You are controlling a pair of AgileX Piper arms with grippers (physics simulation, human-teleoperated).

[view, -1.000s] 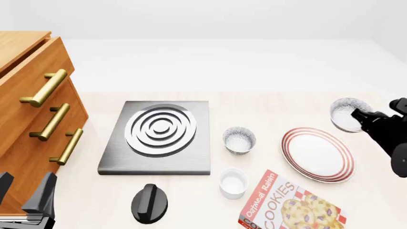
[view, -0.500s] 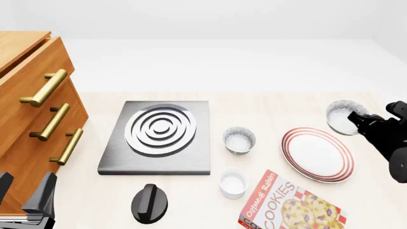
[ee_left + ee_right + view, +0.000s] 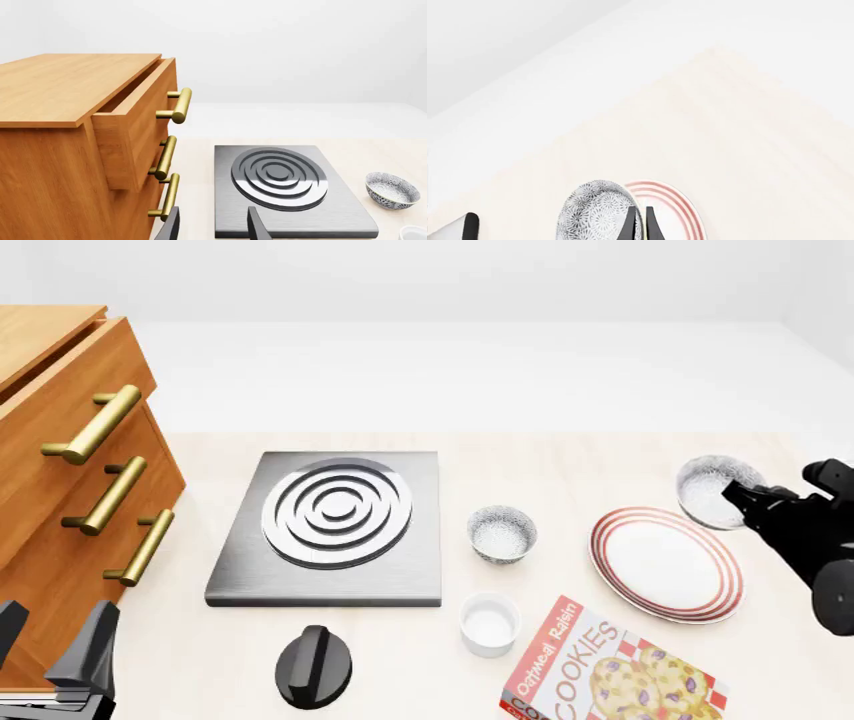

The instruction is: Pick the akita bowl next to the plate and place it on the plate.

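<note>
Right arm [image 3: 821, 540]: matte black throughout, built of rounded, bulky cylindrical housings, with a knob-like black cap on its upper side. No markings, screws or cables discernible.

Right tool [image 3: 640, 222]: two thin, flat black fingers [image 3: 630, 224], tapering to narrow tips.

Left tool [image 3: 212, 225]: two dark grey-black flat blades with angled, wedge-like tips; in the front view it shows faceted charcoal panels with a lighter grey base. Finish dull, no lettering seen.

wall: plain white | table [image 3: 561, 455]: pale wood | wooden drawer cabinet [image 3: 60, 455] at left, brass handles
</note>
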